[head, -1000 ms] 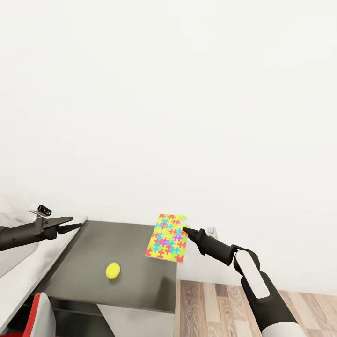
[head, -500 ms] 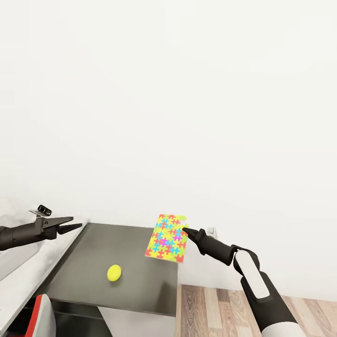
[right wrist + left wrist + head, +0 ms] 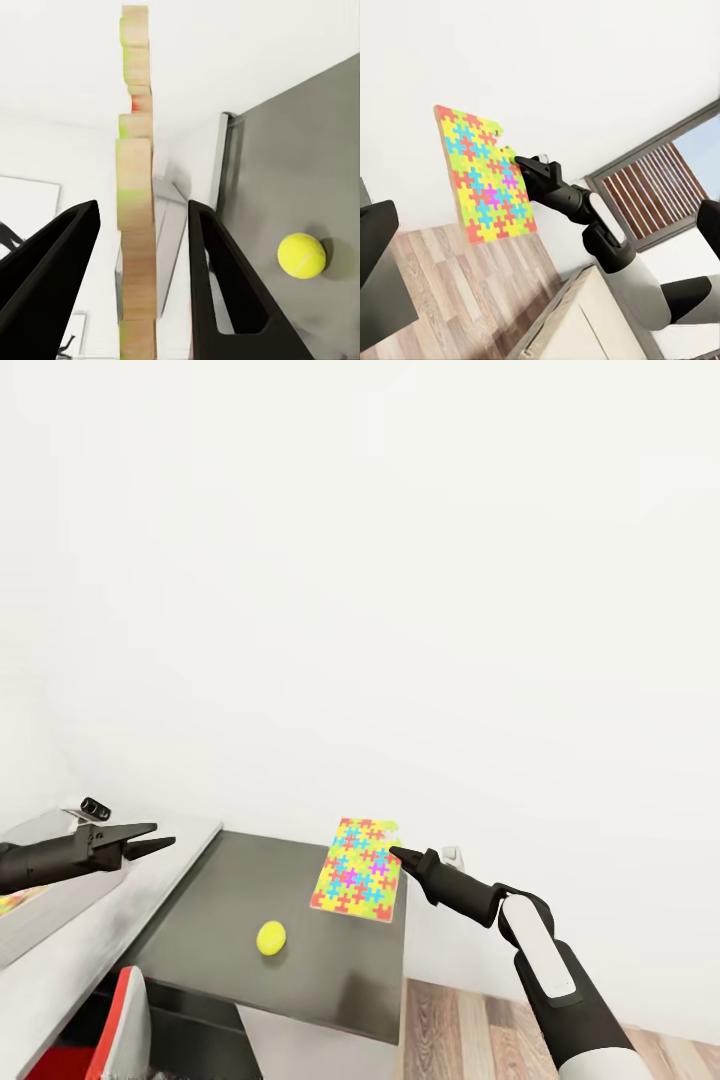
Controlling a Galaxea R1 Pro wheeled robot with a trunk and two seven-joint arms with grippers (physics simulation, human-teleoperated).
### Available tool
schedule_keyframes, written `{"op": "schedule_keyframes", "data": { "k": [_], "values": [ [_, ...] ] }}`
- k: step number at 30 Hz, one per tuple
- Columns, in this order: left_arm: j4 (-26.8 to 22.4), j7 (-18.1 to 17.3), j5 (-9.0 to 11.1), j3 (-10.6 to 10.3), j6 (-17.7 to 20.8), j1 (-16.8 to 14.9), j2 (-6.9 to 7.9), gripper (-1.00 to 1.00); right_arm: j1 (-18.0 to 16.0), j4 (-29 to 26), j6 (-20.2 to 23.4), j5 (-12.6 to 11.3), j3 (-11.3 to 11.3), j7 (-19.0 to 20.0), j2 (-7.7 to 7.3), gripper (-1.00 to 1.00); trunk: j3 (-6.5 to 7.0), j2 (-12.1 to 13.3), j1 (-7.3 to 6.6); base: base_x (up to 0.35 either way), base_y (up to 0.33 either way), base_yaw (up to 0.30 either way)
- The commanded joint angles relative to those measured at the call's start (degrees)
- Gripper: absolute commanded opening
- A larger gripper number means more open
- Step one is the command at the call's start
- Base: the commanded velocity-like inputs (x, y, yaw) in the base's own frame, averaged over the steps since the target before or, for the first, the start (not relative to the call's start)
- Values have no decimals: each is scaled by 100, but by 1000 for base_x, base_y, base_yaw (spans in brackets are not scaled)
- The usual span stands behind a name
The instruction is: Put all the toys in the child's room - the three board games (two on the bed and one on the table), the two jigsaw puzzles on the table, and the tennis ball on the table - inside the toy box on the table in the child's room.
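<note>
At centre frame, the right pincer (image 3: 397,852) pinches a flat multicolour jigsaw puzzle above the dark grey table (image 3: 320,960); a yellow tennis ball (image 3: 270,937) lies nearby. The left pincer (image 3: 158,837), spread, hovers at left.

Home interior, likely a child's room: plain white wall (image 3: 400,560), wood-plank floor (image 3: 460,1030) beside a dark grey table (image 3: 300,950); tennis ball (image 3: 271,937) on it.
</note>
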Motion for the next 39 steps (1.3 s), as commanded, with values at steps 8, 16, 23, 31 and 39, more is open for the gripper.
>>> {"op": "schedule_keyframes", "data": {
  "k": [8,16,23,31,39],
  "values": [
    [-6,-21,1,-11,61,-5,1,100,-5,-2,19,34,49,-4,6,-100,22,-13,4,0,0,262],
    [-5,-21,1,-12,57,-5,-1,100,-5,-3,12,38,195,-17,6,-100,53,-13,4,0,0,267],
    [-5,-21,1,-13,52,-5,1,100,-5,-3,12,38,204,-18,6,-100,75,-13,4,0,0,273],
    [-4,-21,3,-13,52,-5,0,100,-5,-3,12,38,204,-18,6,-100,96,-13,4,0,0,276],
    [-7,-21,3,-13,52,-5,1,100,-5,-3,12,38,204,-10,6,-100,106,-13,4,0,0,281]
  ]
}}
